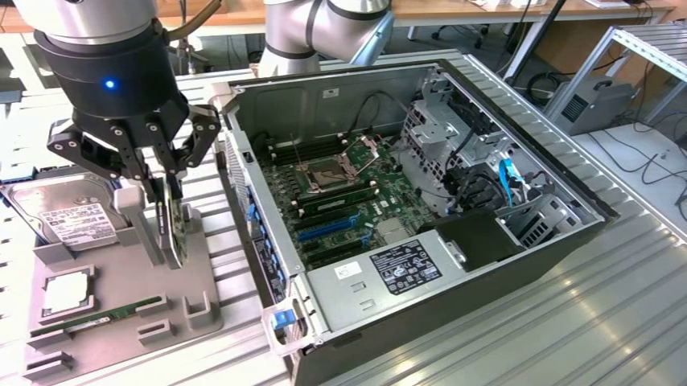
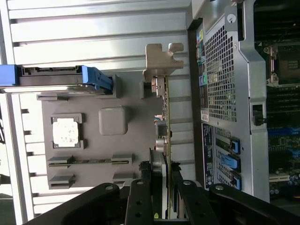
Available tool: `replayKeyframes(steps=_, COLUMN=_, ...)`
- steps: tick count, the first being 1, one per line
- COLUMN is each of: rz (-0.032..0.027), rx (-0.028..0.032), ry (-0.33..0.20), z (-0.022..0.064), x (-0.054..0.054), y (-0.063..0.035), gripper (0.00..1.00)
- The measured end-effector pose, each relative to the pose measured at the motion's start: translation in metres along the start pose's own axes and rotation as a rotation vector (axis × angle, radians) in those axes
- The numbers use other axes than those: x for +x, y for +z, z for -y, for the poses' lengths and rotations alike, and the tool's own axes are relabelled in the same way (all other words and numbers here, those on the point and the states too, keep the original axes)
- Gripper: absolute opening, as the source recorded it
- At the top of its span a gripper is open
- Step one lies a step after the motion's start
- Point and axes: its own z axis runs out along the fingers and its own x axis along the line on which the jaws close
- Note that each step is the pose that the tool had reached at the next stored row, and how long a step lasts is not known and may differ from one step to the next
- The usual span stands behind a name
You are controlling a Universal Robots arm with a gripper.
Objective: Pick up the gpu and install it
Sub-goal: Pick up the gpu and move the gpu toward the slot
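Observation:
The gpu is a thin dark card standing on edge over the grey holder tray, at the exterior view's left of the open computer case. My gripper reaches down over it, with one finger on each flat side, shut on the card. In the wrist view the gpu appears edge-on, its silver bracket at the far end, and my fingers clamp its near end. Whether the card's lower edge still sits in the tray's slot I cannot tell.
The tray also carries a hard drive, a CPU and a green RAM stick. The case lies open with its motherboard exposed, blue slots near its front. The case's perforated wall stands close beside the card.

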Motion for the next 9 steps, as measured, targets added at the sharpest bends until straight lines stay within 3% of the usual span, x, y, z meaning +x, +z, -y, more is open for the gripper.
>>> replayKeyframes(steps=9, rz=0.0000, rx=-0.0001, ry=0.000, z=0.0000, x=-0.0001, y=-0.0017, gripper=0.27)
